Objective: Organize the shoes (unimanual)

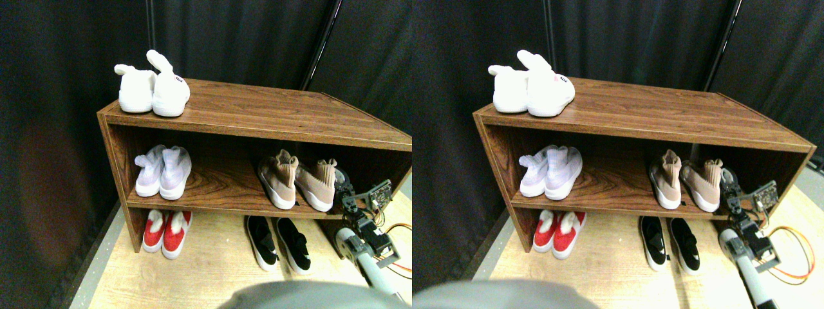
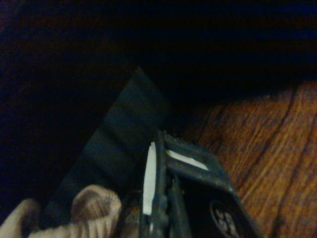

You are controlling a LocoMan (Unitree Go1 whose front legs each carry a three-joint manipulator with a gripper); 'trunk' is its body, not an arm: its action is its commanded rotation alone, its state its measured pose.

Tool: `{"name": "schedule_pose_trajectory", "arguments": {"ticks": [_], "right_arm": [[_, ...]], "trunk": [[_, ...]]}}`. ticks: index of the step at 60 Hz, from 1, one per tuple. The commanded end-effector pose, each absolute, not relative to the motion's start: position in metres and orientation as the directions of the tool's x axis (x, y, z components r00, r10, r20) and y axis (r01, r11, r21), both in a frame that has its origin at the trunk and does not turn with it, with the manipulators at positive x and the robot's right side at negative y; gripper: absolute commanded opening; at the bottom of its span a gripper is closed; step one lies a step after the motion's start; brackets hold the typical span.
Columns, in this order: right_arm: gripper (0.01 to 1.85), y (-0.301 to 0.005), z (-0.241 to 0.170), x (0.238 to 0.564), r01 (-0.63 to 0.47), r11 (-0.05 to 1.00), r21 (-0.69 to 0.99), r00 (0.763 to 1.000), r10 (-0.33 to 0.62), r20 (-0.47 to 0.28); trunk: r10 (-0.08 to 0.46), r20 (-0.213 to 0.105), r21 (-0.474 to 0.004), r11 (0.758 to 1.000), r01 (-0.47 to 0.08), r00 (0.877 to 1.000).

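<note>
Two tan knit sneakers stand on the right of the middle shelf [image 1: 219, 193], one [image 1: 279, 180] to the left of the other [image 1: 317, 185]. My right gripper [image 1: 346, 190] is inside the shelf, right beside the right-hand tan sneaker. In the wrist view, tan knit fabric [image 2: 91, 210] shows close beside the dark frame of the gripper, with the wood of the shelf [image 2: 272, 148] on the other side. The two black slip-ons [image 1: 262, 241] [image 1: 294, 246] sit side by side on the floor under the tan pair.
White bunny-ear slippers [image 1: 154, 87] rest on the shelf unit's top at the left. Lavender sneakers [image 1: 163, 171] occupy the middle shelf's left. Red slippers [image 1: 166, 232] sit on the floor below them. Orange cable [image 1: 396, 228] loops near my arm. Dark curtains hang behind.
</note>
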State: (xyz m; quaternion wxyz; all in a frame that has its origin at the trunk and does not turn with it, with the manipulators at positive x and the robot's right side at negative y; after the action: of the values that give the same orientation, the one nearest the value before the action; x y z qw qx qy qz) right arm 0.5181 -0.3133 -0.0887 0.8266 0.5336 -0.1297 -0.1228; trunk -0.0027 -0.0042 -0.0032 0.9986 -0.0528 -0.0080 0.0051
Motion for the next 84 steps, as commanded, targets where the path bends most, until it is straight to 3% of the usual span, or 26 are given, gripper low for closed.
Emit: {"name": "schedule_pose_trajectory", "arguments": {"ticks": [1,24,62,84], "right_arm": [[0.06,-0.308,-0.094,0.521,0.064,0.399,0.915,0.944,-0.323,0.075],[0.06,-0.281,-0.104,0.512,0.058,0.378,0.924,0.976,-0.218,0.028],[0.06,-0.264,-0.104,0.506,0.055,0.346,0.937,0.990,-0.144,-0.005],[0.06,-0.261,-0.104,0.504,0.063,0.331,0.942,0.986,-0.166,-0.008]], "trunk": [[0.030,-0.004,-0.126,0.992,-0.030,1.000],[0.053,-0.012,-0.153,0.987,-0.054,0.999],[0.053,-0.013,-0.155,0.986,-0.054,0.999],[0.047,-0.019,-0.150,0.988,-0.049,0.999]]}}
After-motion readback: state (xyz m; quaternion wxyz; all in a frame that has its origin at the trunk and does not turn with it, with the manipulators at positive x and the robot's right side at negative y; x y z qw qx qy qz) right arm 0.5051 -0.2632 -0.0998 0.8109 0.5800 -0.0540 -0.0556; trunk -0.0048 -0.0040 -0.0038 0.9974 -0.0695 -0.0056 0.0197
